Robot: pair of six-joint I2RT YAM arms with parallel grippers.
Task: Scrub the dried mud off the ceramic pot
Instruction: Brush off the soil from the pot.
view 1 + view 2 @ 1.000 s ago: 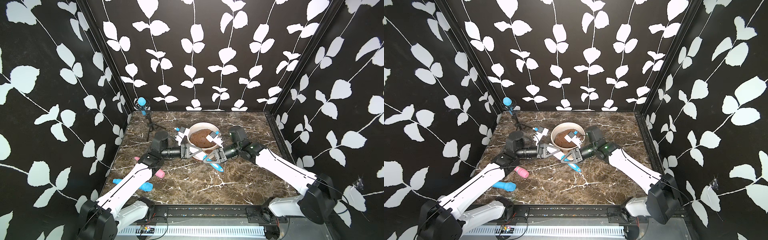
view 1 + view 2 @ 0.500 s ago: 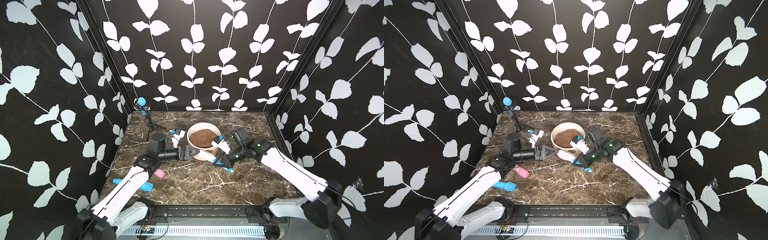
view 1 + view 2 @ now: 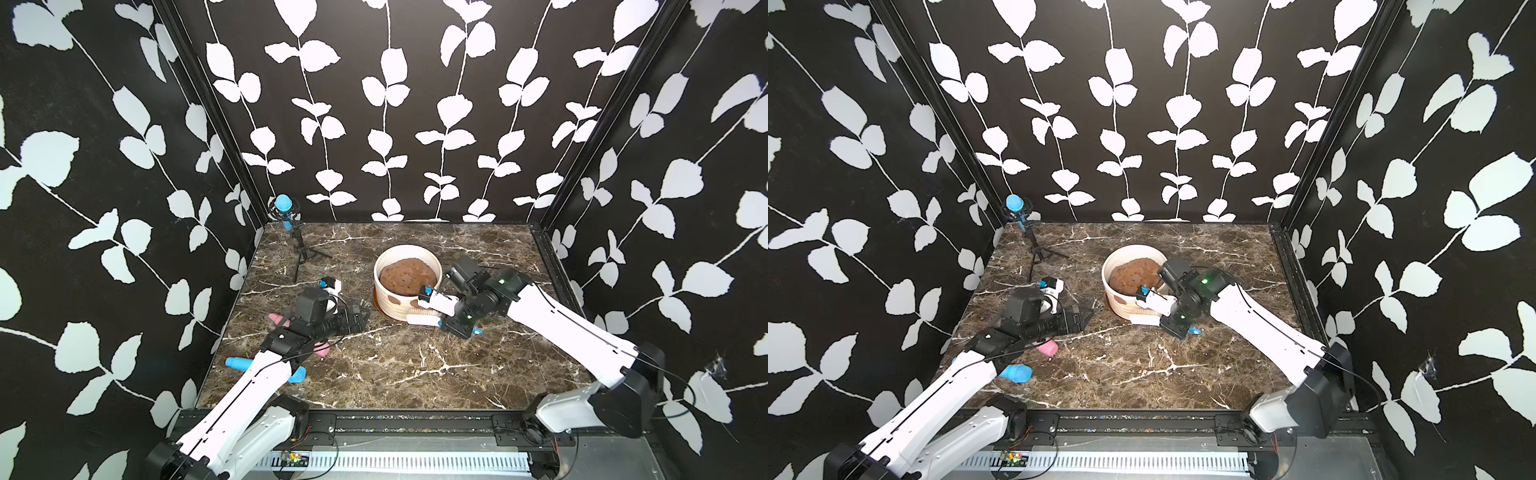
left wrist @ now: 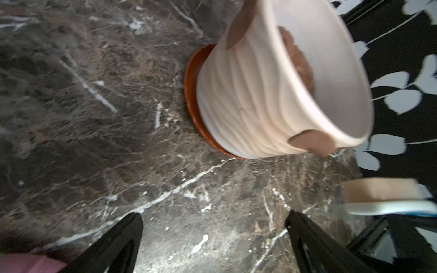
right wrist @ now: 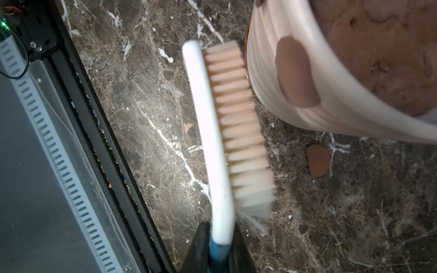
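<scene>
The cream ribbed ceramic pot (image 3: 405, 248) (image 3: 1133, 248) stands on an orange-brown saucer (image 4: 191, 78) and holds lumpy brown soil (image 3: 409, 276). Dried mud shows as flat reddish-brown patches on its outer wall (image 3: 400, 300) (image 4: 312, 141) (image 5: 295, 73). One loose patch (image 5: 318, 160) lies on the table beside the pot. My left gripper (image 3: 361, 318) (image 4: 212, 217) is open and holds nothing, a short way left of the pot. My right gripper (image 3: 446, 322) (image 5: 220, 227) is shut on the blue handle of a white brush (image 5: 212, 132) (image 3: 422, 319). The bristles face the pot's front wall, just off it.
A blue-headed microphone on a small tripod (image 3: 284, 205) stands at the back left. A pink object (image 3: 1047, 348) and a blue one (image 3: 1017, 372) lie under my left arm. The black frame rail (image 5: 78, 99) runs along the table's front edge.
My left gripper has opened, let go of the brush and drawn back to the left. My right gripper has carried the brush from the pot's rim down to its front wall.
</scene>
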